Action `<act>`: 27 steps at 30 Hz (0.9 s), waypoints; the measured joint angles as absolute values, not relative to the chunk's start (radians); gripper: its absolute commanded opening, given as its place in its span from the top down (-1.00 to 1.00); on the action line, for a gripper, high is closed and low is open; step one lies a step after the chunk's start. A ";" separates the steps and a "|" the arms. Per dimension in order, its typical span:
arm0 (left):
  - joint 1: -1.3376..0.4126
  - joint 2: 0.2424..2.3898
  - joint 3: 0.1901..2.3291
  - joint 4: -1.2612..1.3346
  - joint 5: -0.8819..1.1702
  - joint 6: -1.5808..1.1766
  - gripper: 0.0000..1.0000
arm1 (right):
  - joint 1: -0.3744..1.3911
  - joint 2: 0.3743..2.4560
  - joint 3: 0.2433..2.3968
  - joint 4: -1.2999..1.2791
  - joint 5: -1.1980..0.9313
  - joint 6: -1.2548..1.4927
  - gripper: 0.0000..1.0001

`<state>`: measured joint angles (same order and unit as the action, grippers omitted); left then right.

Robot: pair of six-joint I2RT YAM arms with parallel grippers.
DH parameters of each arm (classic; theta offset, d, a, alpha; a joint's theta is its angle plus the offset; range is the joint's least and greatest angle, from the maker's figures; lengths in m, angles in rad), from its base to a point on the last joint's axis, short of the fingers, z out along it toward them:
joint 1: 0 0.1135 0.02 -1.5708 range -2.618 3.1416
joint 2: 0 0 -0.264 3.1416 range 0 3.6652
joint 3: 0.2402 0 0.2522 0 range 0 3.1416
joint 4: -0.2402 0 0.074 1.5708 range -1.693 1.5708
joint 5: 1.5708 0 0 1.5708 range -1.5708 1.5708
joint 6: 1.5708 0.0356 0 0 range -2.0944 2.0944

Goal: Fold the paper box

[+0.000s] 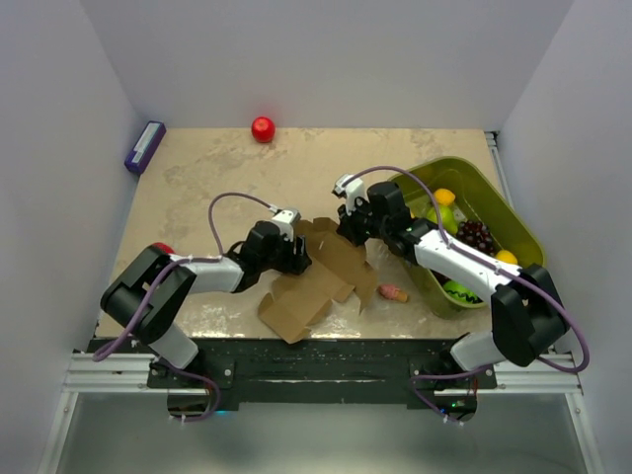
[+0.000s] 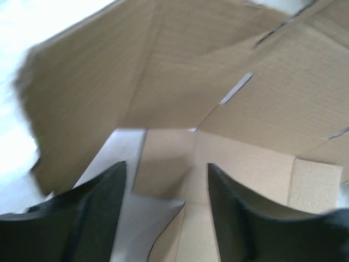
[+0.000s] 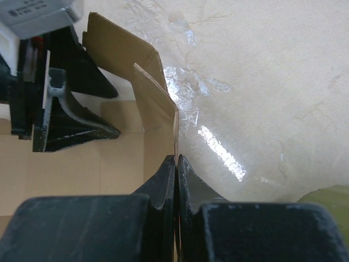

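Raised box flaps crowd the middle between left gripper and right gripper. The basket walls off the right, pink bit beside it. Open table far-left, up to the ball.

I work at a beige table with a stone-like pattern. 3 plain pale walls close it in: the back wall, the left wall and the right wall. Along the near edge runs a silver metal rail. Bright light leaves glossy reflections on the tabletop.
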<state>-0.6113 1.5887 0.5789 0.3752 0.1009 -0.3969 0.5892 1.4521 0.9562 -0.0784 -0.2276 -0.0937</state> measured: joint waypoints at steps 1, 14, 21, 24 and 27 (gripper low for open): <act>-0.611 1.604 0.588 0.389 0.120 -0.397 -0.18 | 0.589 1.452 0.954 -0.075 -0.230 -0.094 1.00; -0.603 1.624 0.553 0.488 0.221 -0.457 -0.04 | 0.585 1.452 0.939 -0.051 -0.202 -0.089 1.00; -0.604 1.530 0.455 0.557 0.274 -0.527 -0.04 | 0.589 1.451 0.902 -0.020 -0.112 -0.032 1.00; -0.604 1.502 0.418 0.586 0.281 -0.541 -0.04 | 0.589 1.441 0.867 0.009 -0.088 0.000 1.00; -0.604 1.486 0.384 0.610 0.284 -0.553 -0.04 | 0.590 1.436 0.852 0.024 -0.085 0.022 1.00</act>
<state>-0.6044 1.4864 0.3840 0.6102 0.2844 -0.5526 0.5896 1.4361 0.8520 0.0238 -0.0849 0.0219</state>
